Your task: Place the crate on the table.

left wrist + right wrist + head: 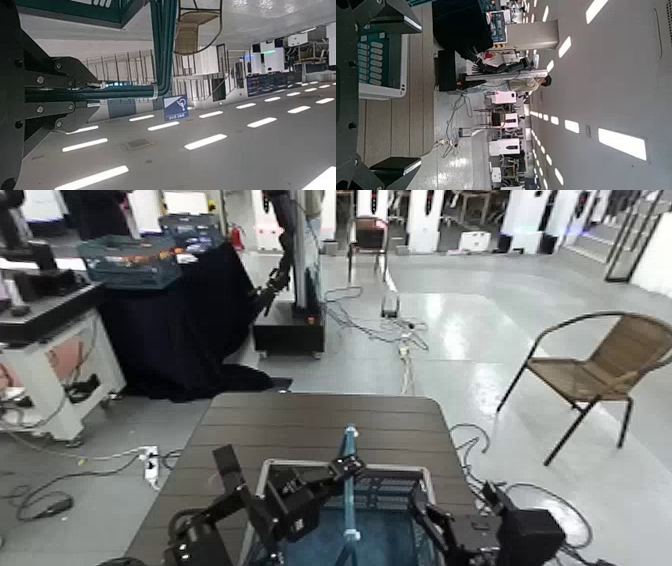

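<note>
I've got the crate (345,510) by its handle in my left gripper at the near end of the table (300,425), handle standing up the middle. My left gripper (290,500) is closed on the crate's handle and my right gripper is open at the crate's right rim. The crate is over the planks, yet I can't see if its base is touching them. So, as I judge it, the carry is nearly done; what's left is to settle it flat, let go and pull both arms clear.
</note>
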